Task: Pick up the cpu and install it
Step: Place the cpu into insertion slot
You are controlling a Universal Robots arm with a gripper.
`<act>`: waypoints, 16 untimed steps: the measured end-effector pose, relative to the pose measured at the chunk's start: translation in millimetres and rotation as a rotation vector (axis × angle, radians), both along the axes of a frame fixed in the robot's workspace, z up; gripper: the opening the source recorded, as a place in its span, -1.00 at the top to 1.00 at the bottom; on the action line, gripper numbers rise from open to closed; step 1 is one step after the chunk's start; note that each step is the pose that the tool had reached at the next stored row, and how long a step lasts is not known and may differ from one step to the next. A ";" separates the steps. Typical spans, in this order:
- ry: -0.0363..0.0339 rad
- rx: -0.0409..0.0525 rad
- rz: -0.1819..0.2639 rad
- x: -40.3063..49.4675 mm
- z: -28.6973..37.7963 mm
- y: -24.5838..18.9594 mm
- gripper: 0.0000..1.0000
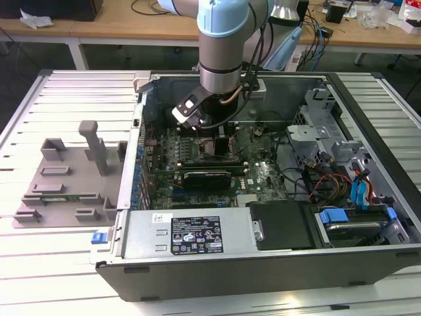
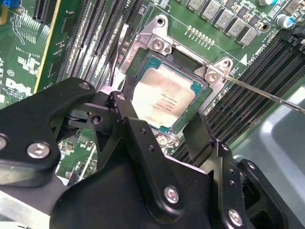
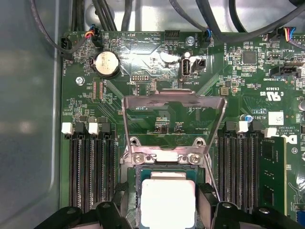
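My gripper (image 2: 157, 117) hangs over the socket (image 2: 155, 43), fingers (image 2: 126, 119) apart either side of the cpu (image 2: 164, 95) seated in it, load plate (image 3: 174, 98) raised.

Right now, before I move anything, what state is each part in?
cpu: lying flat in its socket, not lifted.
socket cover: swung up, open.
latch lever: unlatched, sticking out.
end effector: open, fingers either side of the cpu.
computer case: side open.
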State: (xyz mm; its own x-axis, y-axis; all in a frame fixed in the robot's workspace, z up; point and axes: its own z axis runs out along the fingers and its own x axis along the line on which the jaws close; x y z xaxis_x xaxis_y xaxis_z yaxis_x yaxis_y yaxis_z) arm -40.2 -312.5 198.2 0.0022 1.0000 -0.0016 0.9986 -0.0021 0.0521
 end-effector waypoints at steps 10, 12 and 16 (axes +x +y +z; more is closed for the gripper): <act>0.0017 -0.0123 0.000 0.0 0.9 0.0 -0.18; 0.0017 -0.0139 0.000 0.0 1.0 0.0 -0.18; 0.0017 -0.0133 0.000 0.0 1.0 0.0 -0.18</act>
State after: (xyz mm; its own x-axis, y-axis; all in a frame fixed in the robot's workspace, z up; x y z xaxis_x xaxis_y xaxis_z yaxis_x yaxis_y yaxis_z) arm -40.2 -312.5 199.2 0.0023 0.9999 -0.0149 0.9987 -0.0015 0.0505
